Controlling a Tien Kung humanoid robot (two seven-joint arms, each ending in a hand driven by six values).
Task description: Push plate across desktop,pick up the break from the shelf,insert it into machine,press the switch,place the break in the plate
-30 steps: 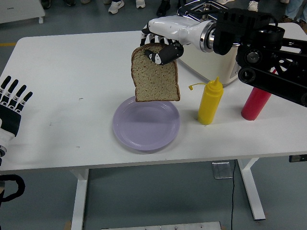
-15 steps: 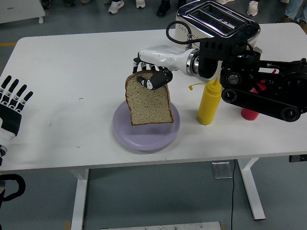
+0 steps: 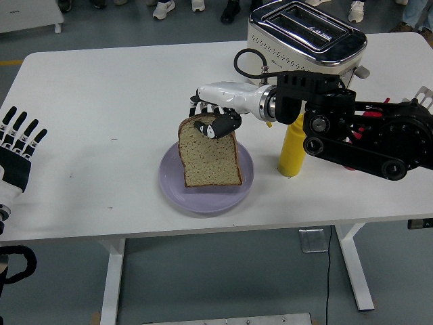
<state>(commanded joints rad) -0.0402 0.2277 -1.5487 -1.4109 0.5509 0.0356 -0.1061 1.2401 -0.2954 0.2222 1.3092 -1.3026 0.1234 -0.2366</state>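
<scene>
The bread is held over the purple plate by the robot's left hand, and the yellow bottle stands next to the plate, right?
Not quite. The head view shows the right hand holding the bread by its top edge over the purple plate. The left hand rests at the table's left edge with open fingers, holding nothing. The yellow bottle does stand next to the plate.

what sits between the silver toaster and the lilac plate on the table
In the head view, the right hand and the slice of brown bread it grips lie between the silver toaster and lilac plate.
</scene>
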